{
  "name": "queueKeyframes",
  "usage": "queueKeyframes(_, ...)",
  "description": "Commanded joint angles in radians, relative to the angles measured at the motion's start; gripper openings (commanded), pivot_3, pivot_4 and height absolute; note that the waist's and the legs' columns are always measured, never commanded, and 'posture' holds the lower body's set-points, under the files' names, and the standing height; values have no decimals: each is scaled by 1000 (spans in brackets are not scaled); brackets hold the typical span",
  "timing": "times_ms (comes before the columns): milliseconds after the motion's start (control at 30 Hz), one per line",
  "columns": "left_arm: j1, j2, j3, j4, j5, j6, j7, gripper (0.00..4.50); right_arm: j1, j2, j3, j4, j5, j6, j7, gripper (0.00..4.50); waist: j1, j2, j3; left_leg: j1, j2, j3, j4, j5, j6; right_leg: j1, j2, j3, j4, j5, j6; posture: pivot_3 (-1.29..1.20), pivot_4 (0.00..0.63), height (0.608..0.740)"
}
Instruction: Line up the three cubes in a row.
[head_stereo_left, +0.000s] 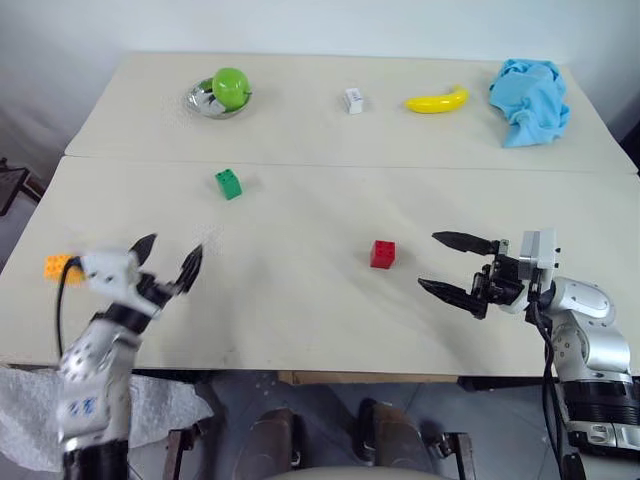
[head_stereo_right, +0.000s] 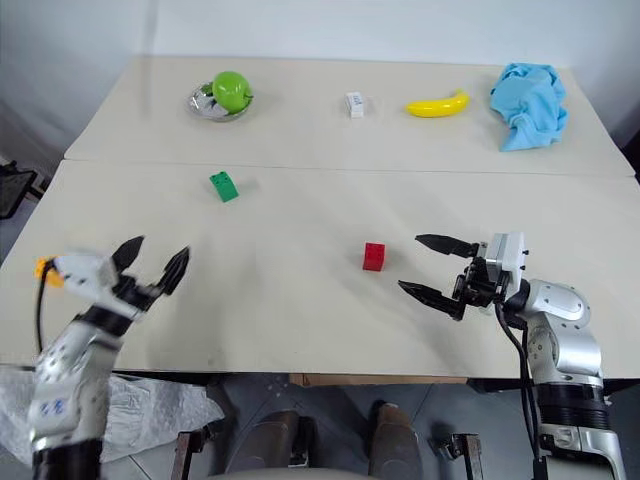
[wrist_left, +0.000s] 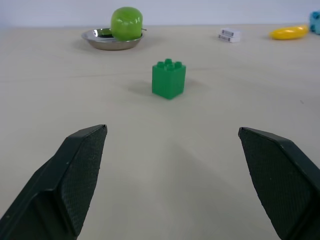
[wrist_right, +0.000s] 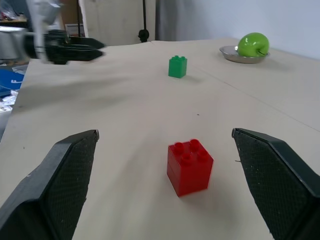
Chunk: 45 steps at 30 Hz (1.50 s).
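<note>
The long beige table (head_stereo_left: 300, 300) carries no legible writing; the small white box (head_stereo_left: 353, 100) at the far side shows dark marks too small to read. Near it lie a crumpled blue cloth (head_stereo_left: 528, 100), a yellow banana (head_stereo_left: 437, 101) and a green apple (head_stereo_left: 231, 88) in a metal dish (head_stereo_left: 205, 103).

The left gripper (head_stereo_left: 170, 258) hovers with fingers apart, empty, facing the green studded brick (wrist_left: 168, 78). The right gripper (head_stereo_left: 452, 265), likewise spread and empty, faces the red studded brick (wrist_right: 189, 166) just ahead.

The orange-yellow brick (head_stereo_left: 57, 266) sits at the table's left edge, beside the left wrist in the head views.

Orange-yellow cube (head_stereo_left: 57, 266) partly hidden behind the blurred left gripper (head_stereo_left: 168, 259) and its wrist. Small white box (head_stereo_left: 353, 100) too small to read. Blue cloth (wrist_left: 315, 21) cut off by the left wrist view's edge.
</note>
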<state>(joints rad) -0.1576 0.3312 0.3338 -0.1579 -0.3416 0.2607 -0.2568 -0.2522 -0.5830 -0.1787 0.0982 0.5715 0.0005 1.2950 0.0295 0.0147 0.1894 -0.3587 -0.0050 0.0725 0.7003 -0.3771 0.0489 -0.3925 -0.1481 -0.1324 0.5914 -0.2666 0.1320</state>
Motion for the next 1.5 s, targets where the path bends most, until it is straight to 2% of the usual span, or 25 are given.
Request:
queueKeyframes(33, -152, -30, -70, 57, 89, 124, 158, 4500, -4, 5, 4, -51, 10, 1, -7, 4473, -2, -1, 0, 0, -1, 0, 0, 0, 0, 0, 0, 0, 0, 0, 0, 0, 150, 740)
queueKeyframes(200, -374, -119, -151, 245, 206, 207, 336, 4500, -7, 9, 22, -79, 13, 13, -21, 4473, -3, -2, 0, 0, -1, 1, 0, 0, 1, 0, 1, -1, -1, 0, 1, 0, 150, 740)
queueKeyframes(433, -500, -251, -148, 396, 254, 108, 490, 4500, 16, 18, 30, -125, 17, 30, -47, 4473, -1, -3, 1, -1, 1, 1, 0, 1, 0, 0, 3, -1, -2, 0, 1, 0, 150, 740)
queueKeyframes(633, -598, -310, -114, 543, 246, 40, 571, 4500, 22, 20, 34, -138, 20, 42, -60, 4473, 9, -4, 1, -2, 0, 1, 1, 1, 0, 0, 2, 0, -3, 1, 2, 0, 150, 740)
queueKeyframes(1100, -758, -295, -50, 838, 223, -123, 617, 4500, 25, 33, 34, -145, 18, 39, -87, 4473, 19, -4, 1, -2, 0, 1, 1, 1, 0, 0, 3, -1, -3, 1, 3, 0, 150, 740)
queueKeyframes(1233, -768, -289, -49, 859, 217, -144, 606, 3604, 30, 36, 30, -146, 16, 33, -97, 4500, 19, -4, 1, -2, 0, 1, 1, 1, 0, 0, 3, -1, -3, 1, 3, 0, 150, 740)
queueKeyframes(1433, -768, -275, -52, 866, 211, -137, 574, 1647, 34, 39, 29, -147, 14, 25, -107, 4500, 19, -4, 1, -2, 0, 1, 1, 1, 0, 0, 3, -1, -3, 1, 3, 0, 150, 740)
queueKeyframes(1500, -750, -254, -68, 837, 214, -125, 524, 1515, 40, 39, 27, -151, 14, 24, -111, 4500, 19, -4, 1, -2, 0, 1, 1, 1, 0, 0, 3, -1, -3, 1, 3, 0, 150, 740)
